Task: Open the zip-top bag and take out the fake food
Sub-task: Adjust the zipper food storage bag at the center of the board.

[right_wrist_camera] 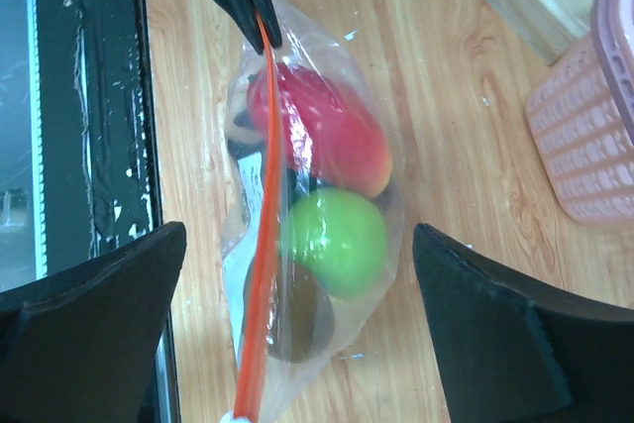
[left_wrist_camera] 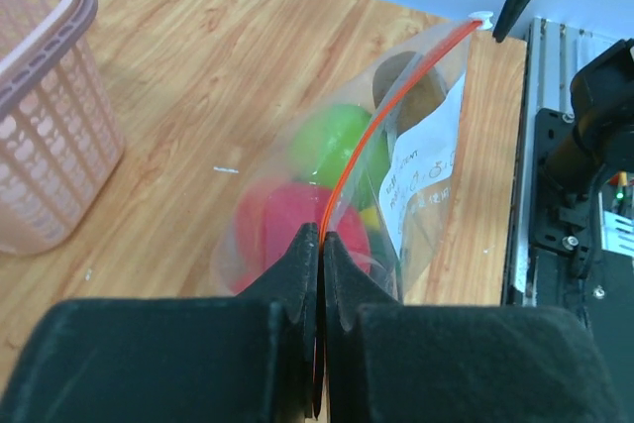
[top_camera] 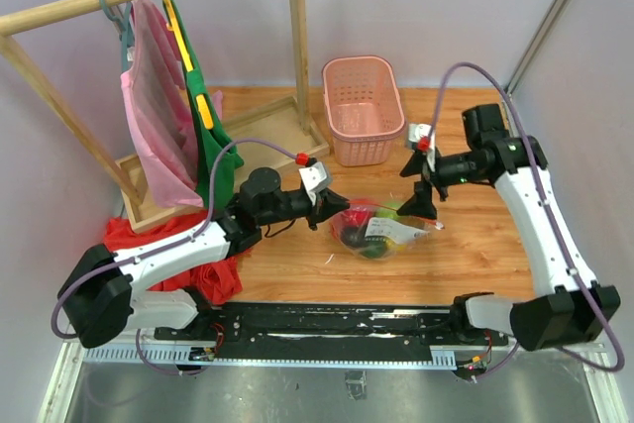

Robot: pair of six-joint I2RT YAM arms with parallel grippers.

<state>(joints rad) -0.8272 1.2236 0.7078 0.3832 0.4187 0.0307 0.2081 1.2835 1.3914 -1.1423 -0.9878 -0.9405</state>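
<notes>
Two grippers, one bag. The left gripper [left_wrist_camera: 320,237] has its fingers pressed together on the orange-red zip strip [left_wrist_camera: 349,151]. The clear, crinkled zip-top bag [top_camera: 376,230] lies mid-frame on the table [top_camera: 297,264]. Inside it is fake food [right_wrist_camera: 327,136]: one red, one light green and one dark piece are distinct. The right gripper [right_wrist_camera: 299,235] is spread wide over it. One pink basket [top_camera: 362,111] stands beyond.

Fake food [right_wrist_camera: 335,237] in zip-top bag [top_camera: 394,232], perhaps on table [top_camera: 297,266], between left gripper [top_camera: 340,207] and right gripper [top_camera: 419,210]; basket [top_camera: 363,111] behind.

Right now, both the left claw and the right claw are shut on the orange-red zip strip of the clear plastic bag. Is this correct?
Only the left claw is shut on the orange-red zip strip of the clear plastic bag. The right claw is open, its fingers wide apart on either side of the strip's other end; the right wrist view shows this.
</notes>
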